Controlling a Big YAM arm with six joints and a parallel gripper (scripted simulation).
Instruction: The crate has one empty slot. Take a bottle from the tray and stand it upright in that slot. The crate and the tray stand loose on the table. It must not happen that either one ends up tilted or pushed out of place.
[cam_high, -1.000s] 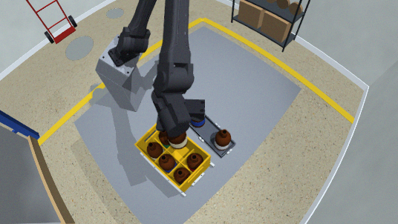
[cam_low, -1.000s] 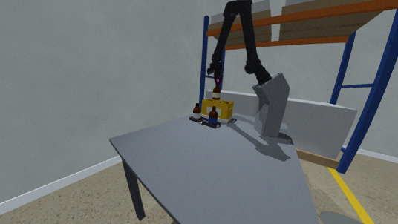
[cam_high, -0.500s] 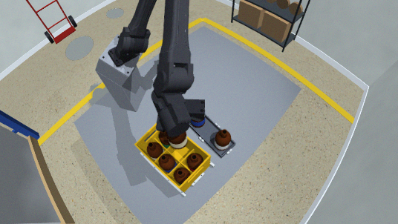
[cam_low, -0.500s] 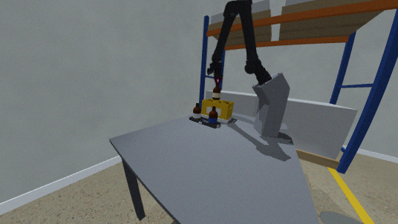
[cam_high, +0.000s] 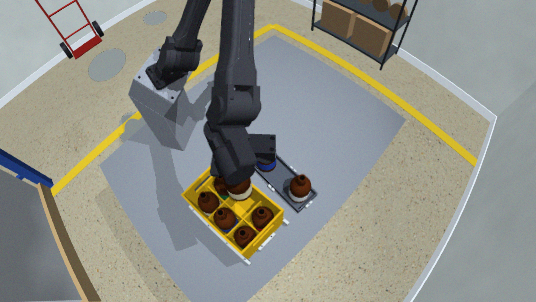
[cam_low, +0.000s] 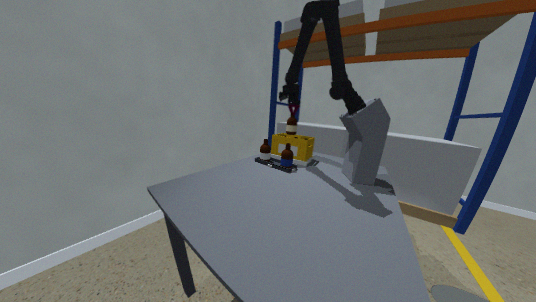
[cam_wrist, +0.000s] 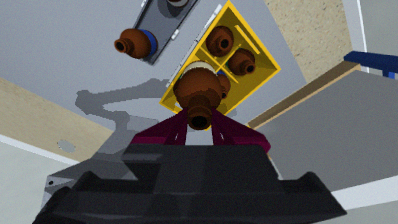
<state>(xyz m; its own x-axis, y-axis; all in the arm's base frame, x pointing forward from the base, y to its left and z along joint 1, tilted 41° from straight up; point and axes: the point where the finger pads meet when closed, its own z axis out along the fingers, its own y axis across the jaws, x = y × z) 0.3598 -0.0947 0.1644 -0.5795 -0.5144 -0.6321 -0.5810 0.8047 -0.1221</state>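
A brown bottle (cam_wrist: 199, 92) with a cream label hangs upright from the arm's gripper (cam_wrist: 199, 131), its long axis vertical and its mouth pointing up toward the wrist camera. The maroon jaws pinch it at the neck. In the exterior view the bottle (cam_low: 291, 126) is in the air above the yellow crate (cam_low: 300, 146), its base clear of the rim. From above, it (cam_high: 239, 189) sits over the crate's 12 o'clock end, just beside the one open yellow slot (cam_high: 244, 205). Five other brown bottles stand in the crate's remaining cells (cam_high: 224, 218). The dark tray (cam_high: 281, 181) lies just beside the crate at its 2 o'clock side on the grey counter (cam_high: 320, 115), carrying a cream-labelled bottle (cam_high: 300, 187) and a blue-labelled bottle (cam_high: 266, 165) partly hidden under the arm.
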